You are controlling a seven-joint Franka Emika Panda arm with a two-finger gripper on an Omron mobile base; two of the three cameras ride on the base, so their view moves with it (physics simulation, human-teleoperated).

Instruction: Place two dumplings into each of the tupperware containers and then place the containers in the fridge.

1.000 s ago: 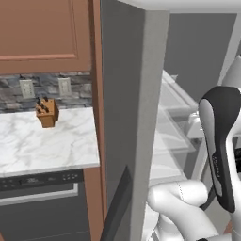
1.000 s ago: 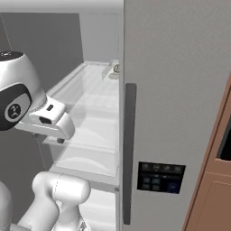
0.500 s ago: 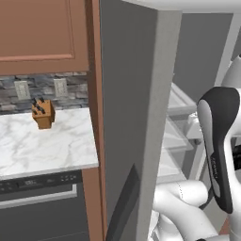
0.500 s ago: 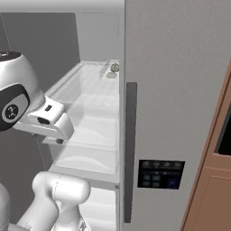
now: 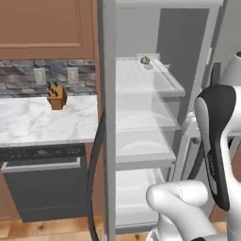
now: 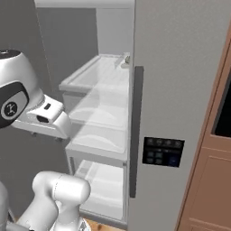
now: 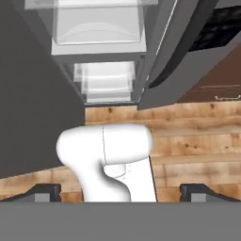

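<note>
Kitchen cabinets of reddish-brown wood frame a marble countertop [image 5: 37, 120] carrying a knife block [image 5: 56, 96], with a dark dishwasher [image 5: 44, 183] below it. Beside it stands the fridge [image 6: 180, 90], its left door [image 5: 109, 117] swung open edge-on toward the base cameras and its white shelves [image 5: 141, 108] exposed. On the top shelf, near the back right corner, sits one small greenish-grey lump [image 5: 146, 60]; it is too small to say whether this is a dumpling or something else, and it shows again at the shelf's far edge in the right base view [image 6: 127, 59]. The lower shelves and the bottom drawers [image 7: 104, 81] look bare. The closed right door bears a long dark handle [image 6: 135, 131] and a black dispenser panel [image 6: 163, 152]. The end effector [image 7: 120, 193] points down at the wooden floor [image 7: 197, 141] in front of the fridge, its fingertips [image 7: 47, 192] spread fully apart and grasping nothing.
</note>
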